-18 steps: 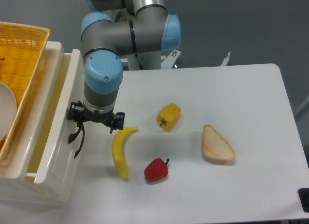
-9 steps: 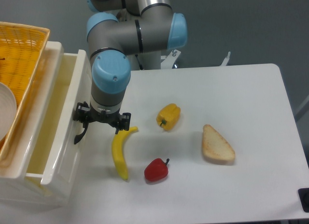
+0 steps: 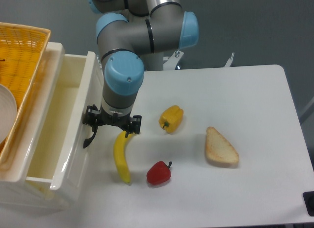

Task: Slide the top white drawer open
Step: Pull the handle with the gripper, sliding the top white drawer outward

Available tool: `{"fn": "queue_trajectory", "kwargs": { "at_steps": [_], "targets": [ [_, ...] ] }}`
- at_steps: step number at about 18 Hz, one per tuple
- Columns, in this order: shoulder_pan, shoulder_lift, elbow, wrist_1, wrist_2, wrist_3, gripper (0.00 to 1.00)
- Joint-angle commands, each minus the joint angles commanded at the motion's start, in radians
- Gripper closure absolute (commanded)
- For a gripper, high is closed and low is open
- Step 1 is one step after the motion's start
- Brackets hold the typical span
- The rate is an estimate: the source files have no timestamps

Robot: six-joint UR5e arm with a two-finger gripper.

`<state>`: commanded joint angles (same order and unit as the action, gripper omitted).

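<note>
The top white drawer (image 3: 73, 154) juts out from the cabinet at the left, and its cream-white inside (image 3: 51, 129) shows. On its front panel sits the curved black handle (image 3: 90, 137). My gripper (image 3: 93, 124) hangs straight down from the arm and is open at that handle. The black fingers show below the wrist body.
A yellow wicker basket (image 3: 22, 56) holding a white bowl (image 3: 6, 117) rests on the cabinet at the far left. On the white table lie a banana (image 3: 121, 156) just below the gripper, a red pepper (image 3: 159, 173), a yellow pepper (image 3: 171, 118) and a bread slice (image 3: 221, 148).
The gripper has moved to the right with the handle, and the drawer has slid further out. The items on the table have stayed put.
</note>
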<state>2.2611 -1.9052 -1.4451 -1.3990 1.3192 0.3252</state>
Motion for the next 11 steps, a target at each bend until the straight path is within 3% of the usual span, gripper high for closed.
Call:
{"fn": "queue_trajectory", "kwargs": {
  "at_steps": [11],
  "targets": [
    [0.034, -0.009, 0.000, 0.002, 0.020, 0.026, 0.00]
  ]
}}
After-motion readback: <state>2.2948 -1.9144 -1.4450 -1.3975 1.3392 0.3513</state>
